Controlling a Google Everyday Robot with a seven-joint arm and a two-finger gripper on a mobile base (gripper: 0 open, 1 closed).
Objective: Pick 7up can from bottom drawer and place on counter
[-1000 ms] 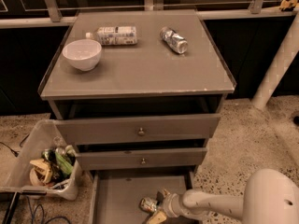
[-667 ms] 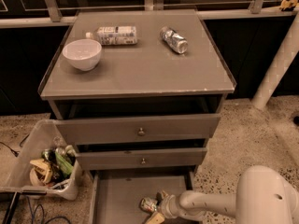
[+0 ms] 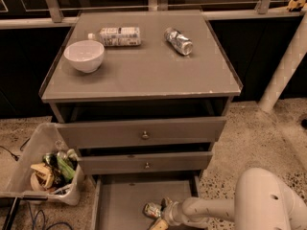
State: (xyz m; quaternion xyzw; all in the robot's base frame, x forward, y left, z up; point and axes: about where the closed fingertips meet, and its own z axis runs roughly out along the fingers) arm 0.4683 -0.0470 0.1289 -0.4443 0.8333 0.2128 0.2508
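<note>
Camera view. My gripper (image 3: 160,213) is low in the bottom drawer (image 3: 122,206), the open grey tray under two knobbed grey drawer fronts. It sits at the end of my white tubular arm (image 3: 216,209), which reaches in from the right. My fingers are apart. The 7up can (image 3: 151,210), a small silver can with green print, lies on the drawer floor at their mouth. Whether either finger touches it I cannot tell.

Procedure for the grasp, as I judge it:
1. Advance until the can body sits fully between the fingers, not at the tips.
2. Close across the round side wall; a can lying down may roll away leftward if it is pushed off centre.
3. Confirm the hold before lifting.

Clearances:
- The middle drawer front (image 3: 146,163) overhangs the back of the tray, so withdraw toward the camera before rising.
- The drawer's right wall is just beside my arm, so keep the wrist off it.
- The clear plastic bin of rubbish (image 3: 29,171) stands to the left, well apart.
- On the flat grey-brown counter (image 3: 144,75), a white bowl (image 3: 84,55), a white-labelled clear bottle (image 3: 117,36) and a plain silver can (image 3: 178,40) hold the rear half. The front half offers room; stay clear of the chipped front edge.
</note>
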